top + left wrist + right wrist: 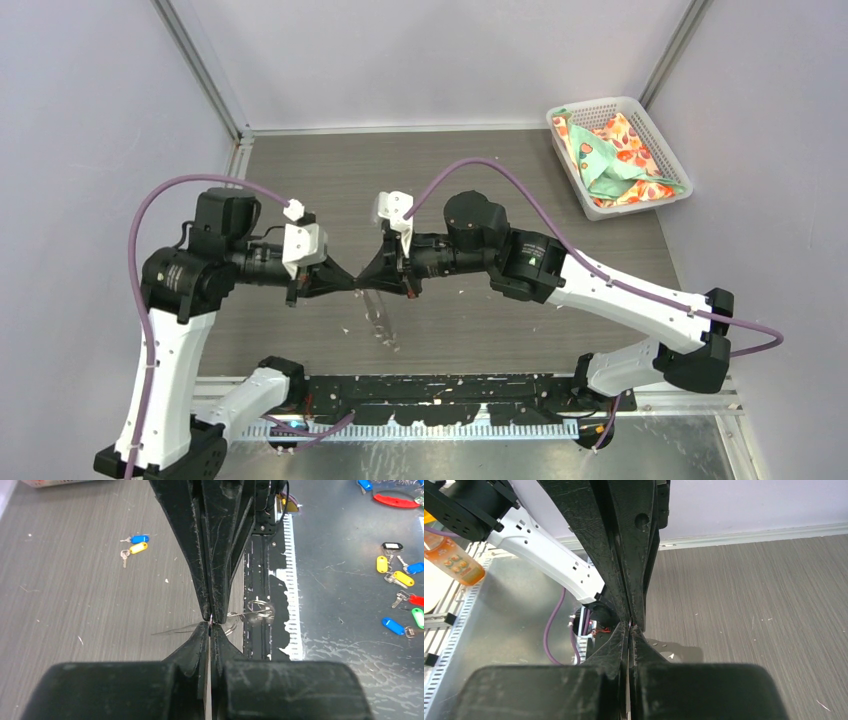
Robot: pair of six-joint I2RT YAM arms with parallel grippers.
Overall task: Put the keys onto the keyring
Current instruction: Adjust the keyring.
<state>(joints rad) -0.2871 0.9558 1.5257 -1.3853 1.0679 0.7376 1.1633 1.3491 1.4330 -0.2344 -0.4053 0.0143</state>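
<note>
The keyring (383, 322) is a thin pale loop of metal wire hanging over the table from the spot where both grippers meet tip to tip. My left gripper (352, 283) is shut, and in its wrist view the wire (233, 627) runs out on both sides of its closed tips (210, 626). My right gripper (368, 283) faces it, also shut (630, 626) at the same spot on the wire. The keys lie together on the wood table, apart from both grippers: one with a blue head (140, 538), one with a yellow head (138, 547).
A white basket (650, 130) with patterned cloth stands at the back right. Several loose coloured key tags (403, 578) lie on the metal surface past the black base plate (280, 605). An orange bottle (454, 560) lies off the table's near side.
</note>
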